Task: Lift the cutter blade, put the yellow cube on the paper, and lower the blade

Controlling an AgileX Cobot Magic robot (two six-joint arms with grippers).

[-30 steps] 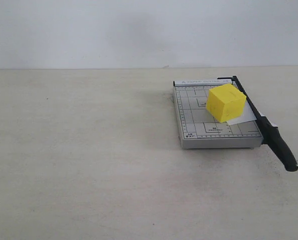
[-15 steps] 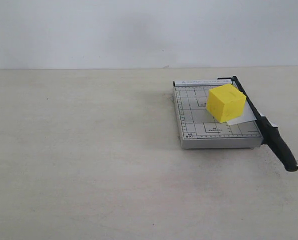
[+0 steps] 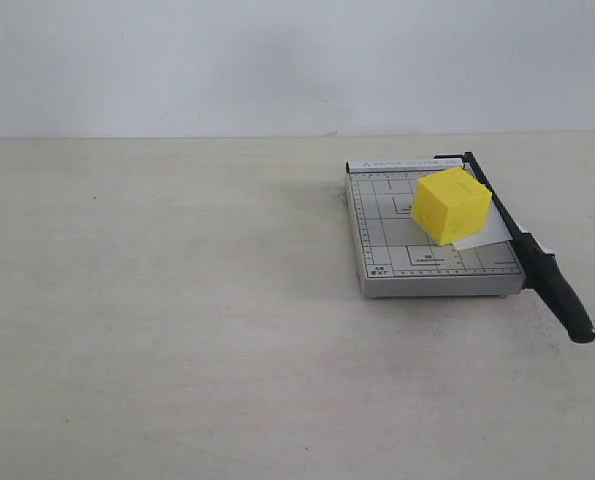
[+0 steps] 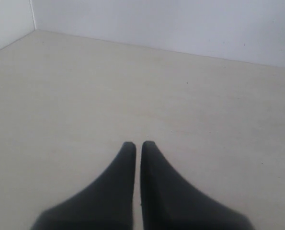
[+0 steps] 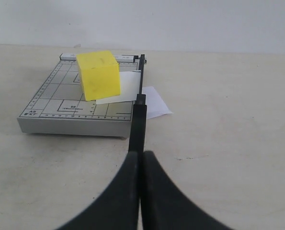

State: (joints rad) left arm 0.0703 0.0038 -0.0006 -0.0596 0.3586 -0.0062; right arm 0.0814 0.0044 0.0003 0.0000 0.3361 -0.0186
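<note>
Cube: the yellow cube [image 3: 451, 205] sits on the grey cutter base [image 3: 387, 240], toward its far corner on the blade side, and rests on the paper.
Paper: the white sheet [image 3: 485, 236] lies under the cube and peeks out toward the blade; in the right wrist view a white part also shows on the tabletop [image 3: 177, 300] beyond the blade. Whether that is the same sheet or a cut piece, I cannot tell.
Blade: the black blade [image 3: 562, 300] lies flat along the right edge of the base, with its thick handle sticking out past the near corner. It looks fully lowered.
Left fingers: the left fingers [image 4: 125, 160] are pressed almost together with nothing between them, over bare tabletop and well apart from the cutter.
Right fingers: the right fingers [image 5: 156, 182] are closed too and hold nothing. They line up with the blade handle, but no arm appears near the cutter in the exterior view, so I judge them clear of it.
Done: cube on paper and blade down, so all three steps look finished.
Left: nothing that I can see.
</note>
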